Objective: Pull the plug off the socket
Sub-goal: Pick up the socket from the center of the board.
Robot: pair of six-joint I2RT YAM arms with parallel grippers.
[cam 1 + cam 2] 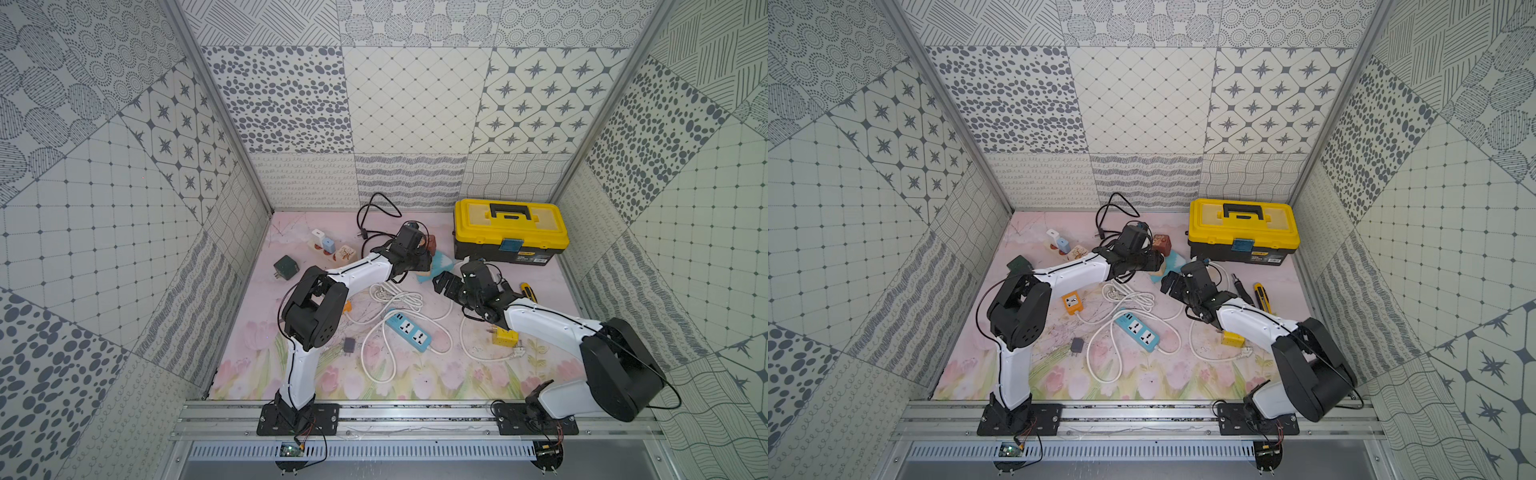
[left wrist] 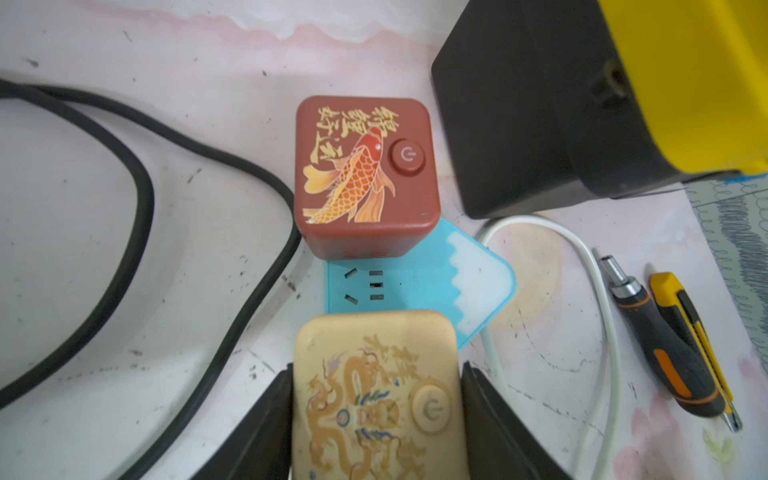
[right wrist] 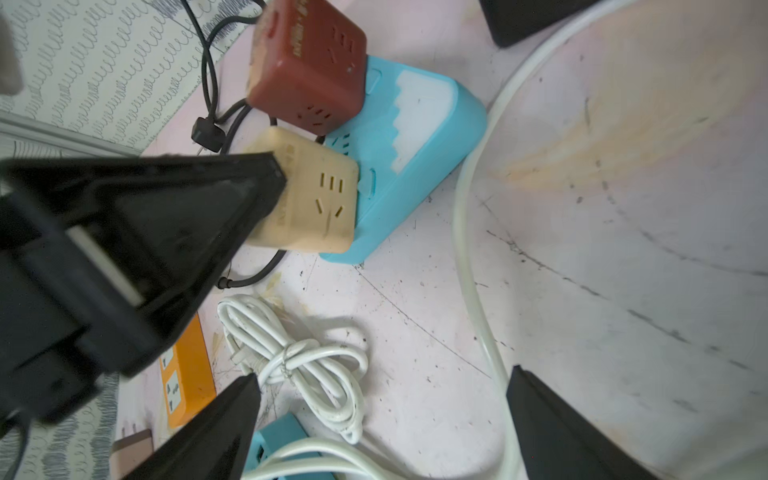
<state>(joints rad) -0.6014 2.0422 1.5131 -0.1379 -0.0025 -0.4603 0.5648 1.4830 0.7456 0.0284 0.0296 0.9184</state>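
The plug is a beige cube [image 2: 374, 395] with a gold dragon print, seated on one end of the light-blue socket base [image 2: 415, 282]. My left gripper [image 2: 377, 368] is shut on it, one black finger pressed against each side. The right wrist view shows the same cube [image 3: 316, 199] with a left finger flat against it. A red cube [image 2: 365, 174] with a koi print sits on the base's far end. My right gripper [image 3: 382, 374] hangs open above the mat near the base [image 1: 440, 264], holding nothing. In both top views the left arm mostly hides the beige cube.
A yellow toolbox [image 1: 511, 228] stands close behind the base. A screwdriver [image 2: 660, 332] and a utility knife [image 2: 690, 340] lie to the right. A thick black cable [image 2: 137, 187], a bundled white cord [image 3: 299, 357], a blue power strip [image 1: 407, 330] and an orange socket [image 1: 1072, 303] crowd the mat.
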